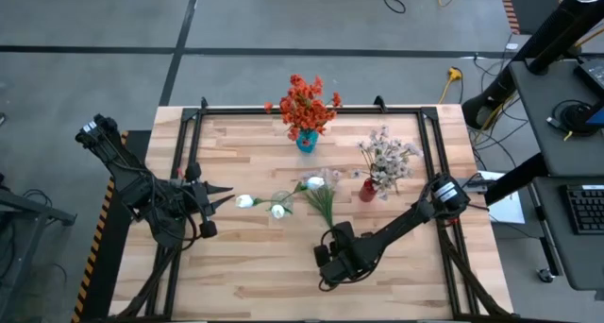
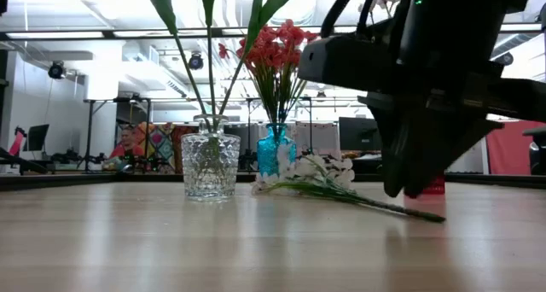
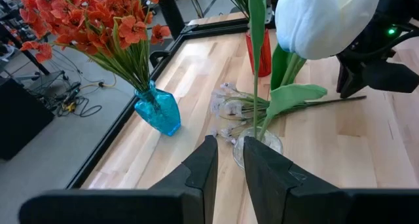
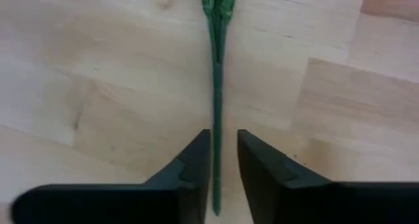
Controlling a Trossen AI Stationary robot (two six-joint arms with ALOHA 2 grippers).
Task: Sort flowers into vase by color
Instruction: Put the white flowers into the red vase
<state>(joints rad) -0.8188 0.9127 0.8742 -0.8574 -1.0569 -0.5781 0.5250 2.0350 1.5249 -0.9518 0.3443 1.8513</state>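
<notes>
**Sorting flowers: right claw straddles a green stem on the table**

Spanning most of the high view is the wooden table (image 1: 245, 266), edged by a black frame. Both dark arms reach over it. The left arm comes in from the table's left side, and its left gripper (image 1: 225, 196) sits just left of the clear glass vase (image 1: 280, 202). In the left wrist view the two fingers (image 3: 200, 171) stand a narrow gap apart with nothing visible between them; whether they pinch a stem cannot be told from these pictures. The right arm stretches from the right edge toward the near middle of the table, with the right gripper (image 4: 222, 178) pointed down at the boards. Its fingers are narrowly parted on either side of the end of a green stem (image 4: 217, 86) lying flat on the wood; the stem runs through the gap, not visibly clamped.

At the far middle edge, a blue vase (image 1: 307, 140) holds the orange-red blossoms (image 1: 304, 101). To the right, a red vase (image 1: 368, 189) carries the pale pink-white bunches (image 1: 387, 155). The clear glass vase holds three white tulip buds (image 1: 246, 201), leaning different ways on their stems. Just beside that vase lies a pale small-blossom spray (image 1: 318, 183), its flowers near the glass and its stem pointing toward the right gripper.
</notes>
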